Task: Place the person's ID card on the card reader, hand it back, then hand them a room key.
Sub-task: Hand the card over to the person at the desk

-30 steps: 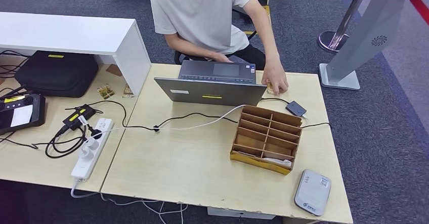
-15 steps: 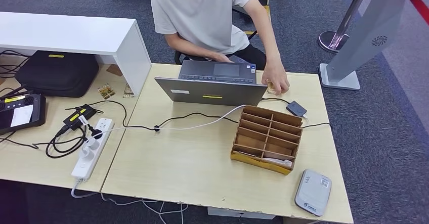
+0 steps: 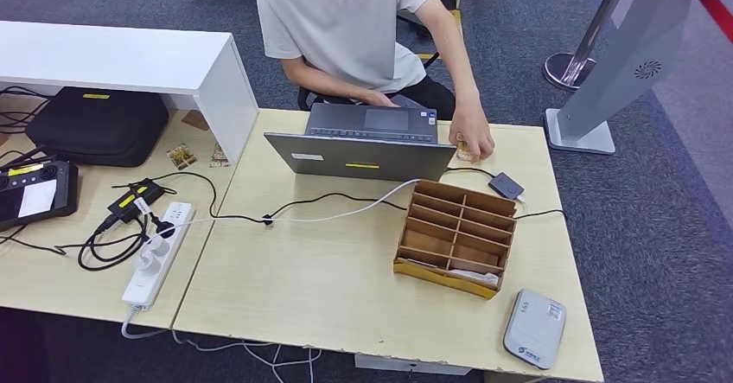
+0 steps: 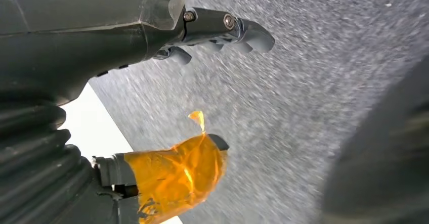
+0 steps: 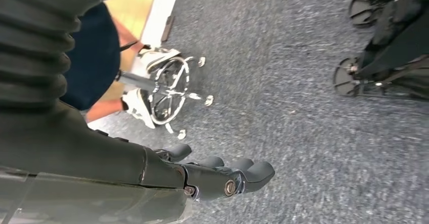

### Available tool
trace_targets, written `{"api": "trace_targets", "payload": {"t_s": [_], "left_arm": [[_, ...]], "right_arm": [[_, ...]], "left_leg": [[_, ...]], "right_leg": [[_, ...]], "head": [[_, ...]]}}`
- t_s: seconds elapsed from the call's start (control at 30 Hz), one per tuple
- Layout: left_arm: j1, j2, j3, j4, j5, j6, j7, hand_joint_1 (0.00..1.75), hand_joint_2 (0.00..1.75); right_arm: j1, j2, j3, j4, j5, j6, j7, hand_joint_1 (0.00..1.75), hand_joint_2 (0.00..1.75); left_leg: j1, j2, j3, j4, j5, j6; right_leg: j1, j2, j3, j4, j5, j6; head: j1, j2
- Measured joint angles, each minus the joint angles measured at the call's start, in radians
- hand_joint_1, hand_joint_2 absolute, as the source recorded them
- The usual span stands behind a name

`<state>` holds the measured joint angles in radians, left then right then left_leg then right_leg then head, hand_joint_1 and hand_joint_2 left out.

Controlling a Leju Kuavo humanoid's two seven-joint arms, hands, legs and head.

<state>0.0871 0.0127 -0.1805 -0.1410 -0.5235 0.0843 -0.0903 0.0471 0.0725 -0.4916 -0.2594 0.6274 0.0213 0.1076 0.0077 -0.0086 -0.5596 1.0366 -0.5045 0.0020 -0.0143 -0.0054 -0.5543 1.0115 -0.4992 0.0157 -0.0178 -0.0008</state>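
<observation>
Grey carpet office, pale desk point(image 3: 346, 288) strewn with cables. Person's hand point(image 3: 471, 137) rests on a small card point(image 3: 464, 151) at the far right edge, beside the laptop point(image 3: 363, 145). Reader point(image 3: 534, 328) sits at the near right corner, organizer point(image 3: 455, 238) between the two. Left hand point(image 4: 167, 107) and right hand point(image 5: 217, 176) hang over the carpet, fingers apart, holding nothing (thumb wrapped in orange tape). Risks: the reach to the card crosses the organizer and cables, so a snag is likely; a flat card could slip from the fingers
</observation>
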Motion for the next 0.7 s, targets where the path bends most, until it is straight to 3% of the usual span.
{"api": "trace_targets", "payload": {"t_s": [0.13, 0.27, 0.43, 0.57, 0.7], "left_arm": [[0.005, -0.003, 0.024, -0.029, 0.083, -0.013, 0.013, 0.0, 1.75], [0.015, -0.003, 0.048, -0.062, 0.167, -0.025, 0.024, 0.0, 1.75], [0.026, -0.004, 0.078, -0.105, 0.27, -0.041, 0.039, 0.0, 1.75], [0.035, -0.004, 0.101, -0.139, 0.35, -0.053, 0.053, 0.0, 0.0], [0.043, -0.005, 0.122, -0.171, 0.433, -0.066, 0.066, 0.0, 0.0]], "right_arm": [[0.015, -0.007, 0.071, -0.02, -0.099, -0.001, -0.016, 0.0, 0.0], [0.03, -0.015, 0.143, -0.039, -0.199, -0.004, -0.033, 0.0, 1.75], [0.048, -0.027, 0.234, -0.062, -0.323, -0.011, -0.054, 0.0, 1.75], [0.062, -0.036, 0.302, -0.079, -0.418, -0.015, -0.069, 0.0, 1.75], [0.075, -0.044, 0.367, -0.096, -0.518, -0.018, -0.086, 0.0, 1.75]], "left_leg": [[0.0, 0.0, 0.0, 0.0, 0.0, 0.0], [0.0, 0.0, 0.0, 0.0, 0.0, 0.0], [0.0, 0.0, 0.0, 0.0, 0.0, 0.0], [0.0, 0.0, 0.0, 0.0, 0.0, 0.0], [0.0, 0.0, 0.0, 0.0, 0.0, 0.0]], "right_leg": [[0.0, 0.0, 0.0, 0.0, 0.0, 0.0], [0.0, 0.0, 0.0, 0.0, 0.0, 0.0], [0.0, 0.0, 0.0, 0.0, 0.0, 0.0], [0.0, 0.0, 0.0, 0.0, 0.0, 0.0], [0.0, 0.0, 0.0, 0.0, 0.0, 0.0]], "head": [[0.0, 0.0], [0.0, 0.0], [0.0, 0.0], [0.0, 0.0], [0.0, 0.0]]}}
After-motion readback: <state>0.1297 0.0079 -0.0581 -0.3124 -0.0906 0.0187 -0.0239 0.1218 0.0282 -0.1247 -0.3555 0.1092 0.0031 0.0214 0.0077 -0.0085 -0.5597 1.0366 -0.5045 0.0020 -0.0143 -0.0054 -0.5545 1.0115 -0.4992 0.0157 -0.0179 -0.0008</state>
